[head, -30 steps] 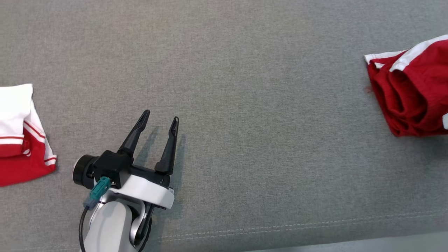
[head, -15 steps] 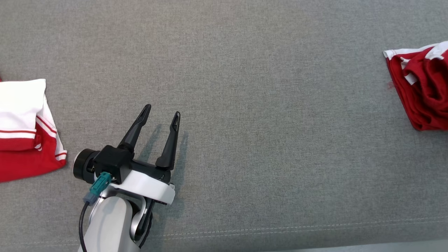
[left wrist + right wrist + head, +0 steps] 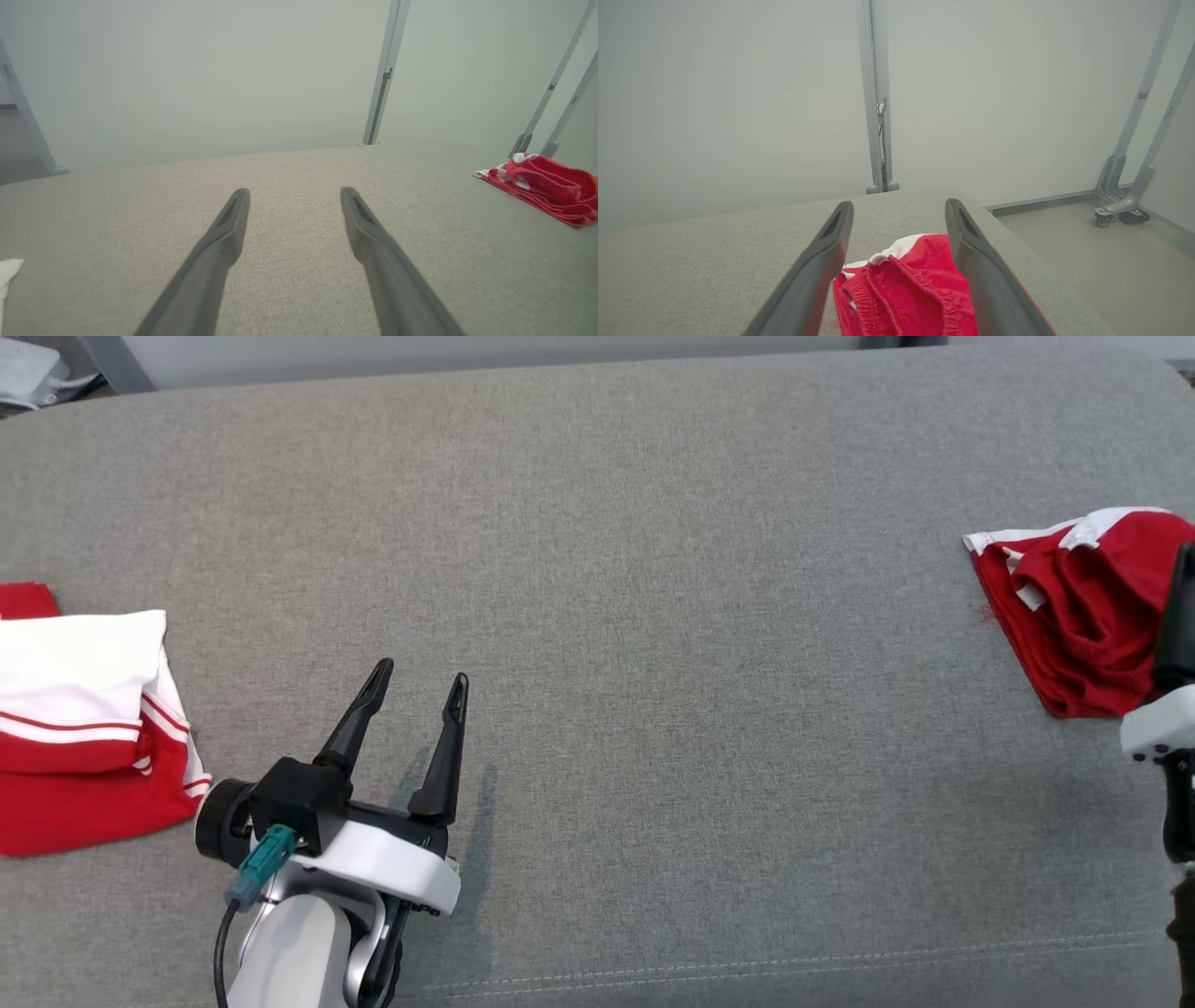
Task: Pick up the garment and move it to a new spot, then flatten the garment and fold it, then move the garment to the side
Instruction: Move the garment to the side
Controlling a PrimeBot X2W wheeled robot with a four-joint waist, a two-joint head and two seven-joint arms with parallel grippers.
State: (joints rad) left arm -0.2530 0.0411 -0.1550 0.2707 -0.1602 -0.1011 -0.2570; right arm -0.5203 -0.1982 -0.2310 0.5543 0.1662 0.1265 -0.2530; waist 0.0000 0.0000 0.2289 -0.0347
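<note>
1. The grey fabric worktop point(image 3: 653, 616) carried the crumpled red garment point(image 3: 1074, 616) at its right edge, well apart from a folded red-and-white garment point(image 3: 84, 709) at the left edge.
2. Our right claw point(image 3: 899, 205), spread open and gripping nothing, hung just over the crumpled red garment; we judged it the nearer.
3. Our left claw point(image 3: 421, 670), also open, sat well to the left.

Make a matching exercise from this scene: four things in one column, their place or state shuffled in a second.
Things:
1. left gripper
2. right gripper
3. bunched red garment
4. folded red-and-white garment

Places or states:
a. lies flat at the head view's left edge
b. open over bare grey fabric
c. lies crumpled near the head view's right edge
d. open over the bunched red garment

Pairs: 1-b, 2-d, 3-c, 4-a.
</note>
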